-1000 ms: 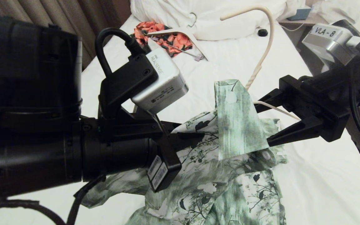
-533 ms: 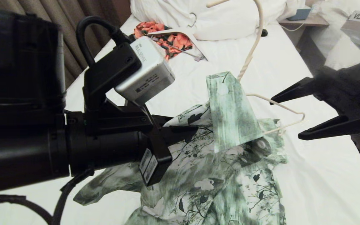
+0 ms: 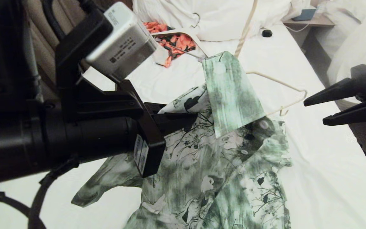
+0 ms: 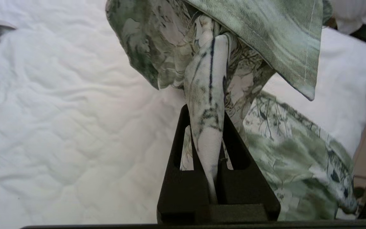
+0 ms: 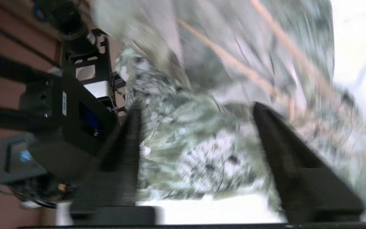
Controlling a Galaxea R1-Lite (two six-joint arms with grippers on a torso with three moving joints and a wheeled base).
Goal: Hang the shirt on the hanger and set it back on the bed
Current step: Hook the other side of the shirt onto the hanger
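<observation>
The green and white shirt hangs bunched over the bed, its collar flap raised. My left gripper is shut on a fold of it near the collar; the left wrist view shows that fold pinched between the fingers of the gripper. The cream wire hanger has its left side hidden under the collar, its right shoulder bare, its hook running up out of view. My right gripper stands open to the right of the hanger's end, holding nothing. In the right wrist view that gripper faces the shirt.
An orange-and-black garment with a thicker white hanger lies at the head of the bed below the pillows. A small black round thing sits near them. A nightstand and another bed stand right; curtains left.
My right gripper has come off the hanger's right arm and drawn back to the right, open. My left gripper has lifted the shirt and hanger higher.
</observation>
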